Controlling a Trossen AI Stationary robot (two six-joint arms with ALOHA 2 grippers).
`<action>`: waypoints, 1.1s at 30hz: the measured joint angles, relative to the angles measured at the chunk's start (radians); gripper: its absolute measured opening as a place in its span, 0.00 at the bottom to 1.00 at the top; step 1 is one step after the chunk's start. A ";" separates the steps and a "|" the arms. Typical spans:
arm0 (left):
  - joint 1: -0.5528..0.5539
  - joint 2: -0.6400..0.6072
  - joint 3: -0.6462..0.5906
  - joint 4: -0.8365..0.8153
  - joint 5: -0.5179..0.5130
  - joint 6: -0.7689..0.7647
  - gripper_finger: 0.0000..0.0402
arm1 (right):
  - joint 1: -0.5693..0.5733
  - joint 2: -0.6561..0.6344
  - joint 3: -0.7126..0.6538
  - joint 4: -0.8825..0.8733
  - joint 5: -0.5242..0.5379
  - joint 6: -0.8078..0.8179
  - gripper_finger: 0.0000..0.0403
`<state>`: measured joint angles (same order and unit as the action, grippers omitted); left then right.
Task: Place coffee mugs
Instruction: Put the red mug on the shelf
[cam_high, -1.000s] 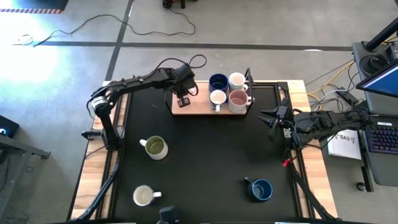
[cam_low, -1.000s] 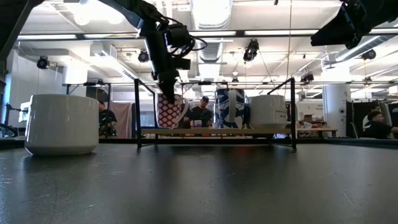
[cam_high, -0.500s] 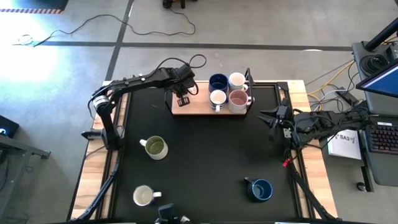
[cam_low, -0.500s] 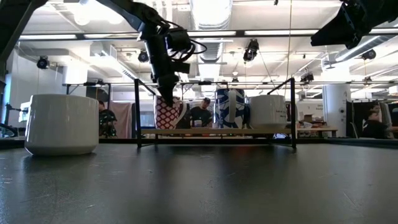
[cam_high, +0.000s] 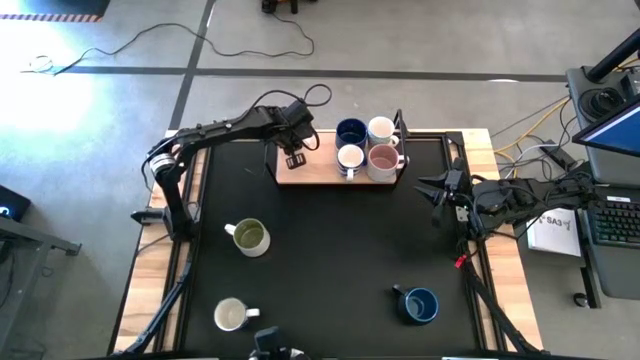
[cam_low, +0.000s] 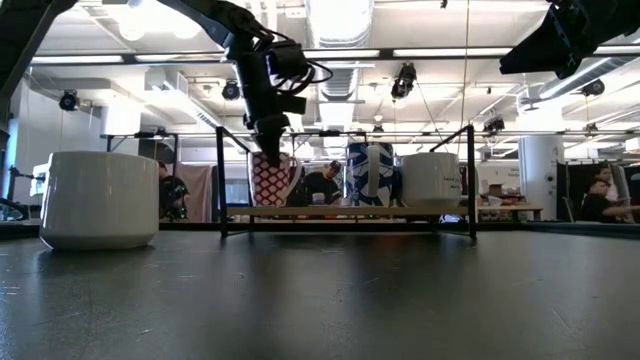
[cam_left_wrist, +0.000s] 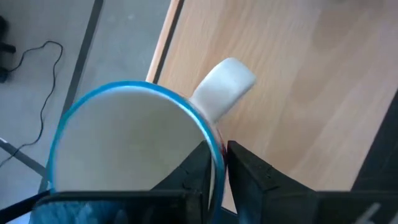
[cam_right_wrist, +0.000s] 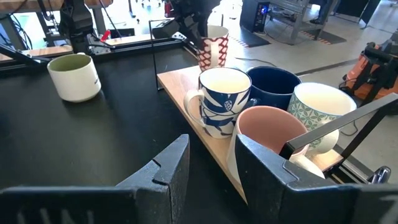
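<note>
Left pincer (cam_high: 294, 158) sets a red-printed mug (cam_right_wrist: 212, 51) on the wooden tray (cam_high: 312, 174).

The left pincer is closed on the mug's rim, one finger inside, one outside, near the handle (cam_left_wrist: 222, 87); the mug hangs just over the tray's bare end. Beside it on the tray stand four mugs: blue-patterned (cam_right_wrist: 219, 99), dark blue (cam_right_wrist: 275, 84), pink (cam_right_wrist: 273, 140), teal-patterned (cam_right_wrist: 320, 106). Glazed ceramic is stiff, slick and chippable, so a rim grip likely needs a gentle set-down. Farther off on the bench (cam_high: 340, 250) wait an olive-lined mug (cam_high: 248, 237), a white mug (cam_high: 231, 315) and a blue mug (cam_high: 419, 304). The right pincer (cam_high: 432, 190) rests open at the bench's edge.
</note>
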<state>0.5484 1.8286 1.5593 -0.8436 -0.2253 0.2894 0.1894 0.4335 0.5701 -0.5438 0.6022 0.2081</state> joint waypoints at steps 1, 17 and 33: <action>0.000 0.000 0.000 -0.004 0.000 -0.001 0.10 | 0.000 0.000 0.000 0.000 0.000 0.000 0.30; 0.005 0.000 0.000 0.032 -0.046 0.042 0.20 | 0.000 0.000 0.000 0.000 0.000 0.000 0.30; 0.019 0.000 0.000 0.089 -0.046 0.071 0.19 | 0.000 0.000 0.000 0.000 0.000 0.000 0.30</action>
<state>0.5670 1.8286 1.5589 -0.7544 -0.2714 0.3606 0.1894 0.4335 0.5702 -0.5441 0.6022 0.2081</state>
